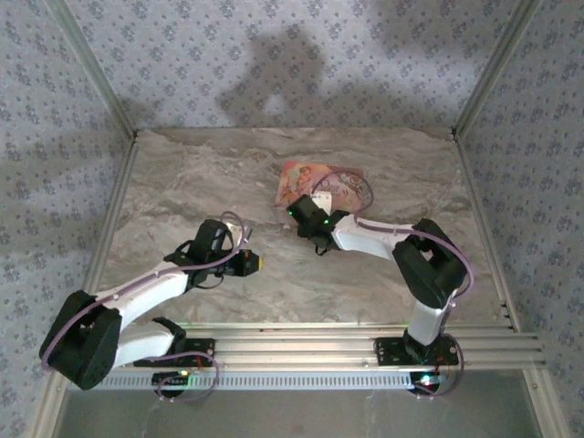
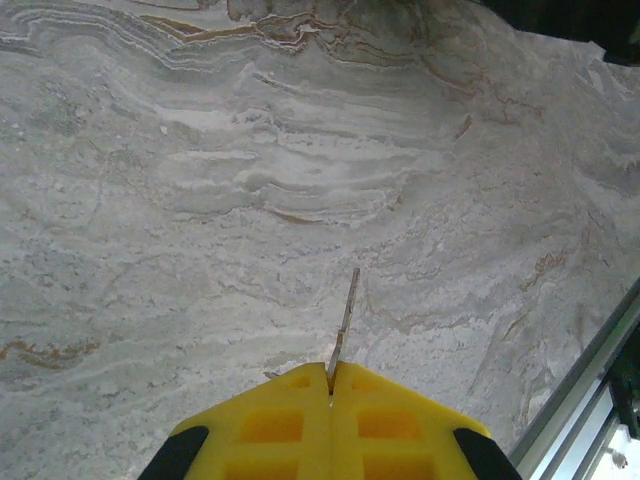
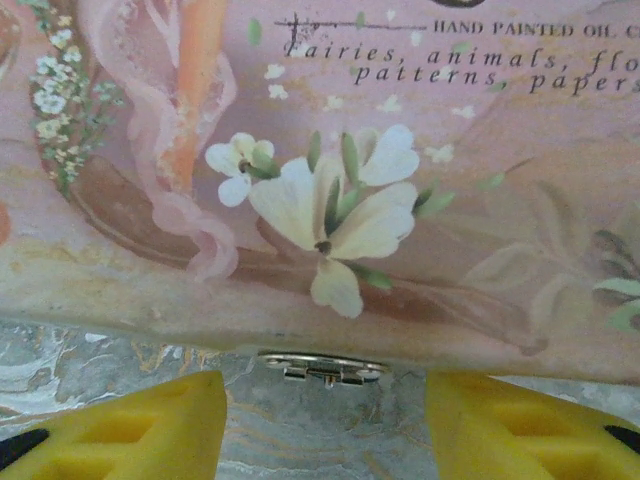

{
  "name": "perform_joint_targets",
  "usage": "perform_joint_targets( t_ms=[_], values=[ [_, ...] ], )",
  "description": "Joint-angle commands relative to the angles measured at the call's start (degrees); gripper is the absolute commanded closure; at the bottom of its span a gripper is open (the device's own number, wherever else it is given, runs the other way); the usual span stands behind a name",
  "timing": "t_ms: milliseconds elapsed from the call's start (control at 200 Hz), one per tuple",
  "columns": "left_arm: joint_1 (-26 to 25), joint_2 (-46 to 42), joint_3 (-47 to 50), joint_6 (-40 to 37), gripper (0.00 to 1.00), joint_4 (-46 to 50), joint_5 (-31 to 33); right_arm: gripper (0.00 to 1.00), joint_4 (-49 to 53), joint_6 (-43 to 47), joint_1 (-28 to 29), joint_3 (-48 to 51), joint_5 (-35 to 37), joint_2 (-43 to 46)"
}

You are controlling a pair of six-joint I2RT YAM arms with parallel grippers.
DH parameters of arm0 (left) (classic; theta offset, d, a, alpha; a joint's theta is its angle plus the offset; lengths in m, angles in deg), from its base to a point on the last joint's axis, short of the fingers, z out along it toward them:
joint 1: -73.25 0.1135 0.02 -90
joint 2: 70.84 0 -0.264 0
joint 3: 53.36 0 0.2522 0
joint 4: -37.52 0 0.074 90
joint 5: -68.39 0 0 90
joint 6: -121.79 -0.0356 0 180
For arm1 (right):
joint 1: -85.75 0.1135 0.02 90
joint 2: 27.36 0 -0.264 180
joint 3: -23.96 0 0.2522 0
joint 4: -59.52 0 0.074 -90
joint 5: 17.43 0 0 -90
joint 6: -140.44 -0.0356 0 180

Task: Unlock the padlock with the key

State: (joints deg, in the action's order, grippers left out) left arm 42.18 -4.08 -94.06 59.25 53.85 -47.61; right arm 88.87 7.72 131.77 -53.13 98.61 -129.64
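My left gripper (image 2: pixel 331 368) is shut on the key (image 2: pixel 345 320), a thin metal blade that sticks forward from between the yellow fingertips above the marble table (image 2: pixel 250 180). From above, the left gripper (image 1: pixel 254 263) hovers left of centre. My right gripper (image 3: pixel 325 405) stands open at the near edge of the pink floral box (image 3: pixel 400 200), with its yellow fingers (image 3: pixel 150 425) on either side of a small silver clasp (image 3: pixel 323 368) on the box's side. From above, the right gripper (image 1: pixel 315 217) sits at the front of the box (image 1: pixel 342 187). The padlock is hidden.
The marble table (image 1: pixel 201 173) is bounded by aluminium rails at the near edge (image 1: pixel 347 333) and by patterned walls on the other sides. A rail (image 2: pixel 590 380) runs close by on the right of the left gripper.
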Motion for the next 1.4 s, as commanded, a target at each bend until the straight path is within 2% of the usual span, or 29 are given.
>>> perform_joint_targets(
  t_ms=[0,245,1114,1234,1399],
  values=[
    [0.0,0.2,-0.4,-0.8,1.0,-3.3,-2.6,0.45,2.4,-2.6,0.9,-2.3,5.2,-2.0],
    [0.0,0.8,0.3,-2.5,1.0,-2.6,-5.3,0.49,2.6,-5.2,1.0,-0.7,6.5,-2.5],
    [0.0,0.9,-0.1,-4.3,1.0,-2.1,-5.1,0.51,1.4,-2.7,-1.4,-4.5,4.6,-6.8],
    [0.0,1.2,-0.2,-4.7,1.0,-2.0,-5.2,0.57,0.7,-1.9,-1.6,-4.5,4.6,-7.3],
    [0.0,1.2,-0.5,-5.4,1.0,-1.4,-5.4,0.76,-2.5,1.8,-1.9,-4.3,2.0,-7.3]
  ],
)
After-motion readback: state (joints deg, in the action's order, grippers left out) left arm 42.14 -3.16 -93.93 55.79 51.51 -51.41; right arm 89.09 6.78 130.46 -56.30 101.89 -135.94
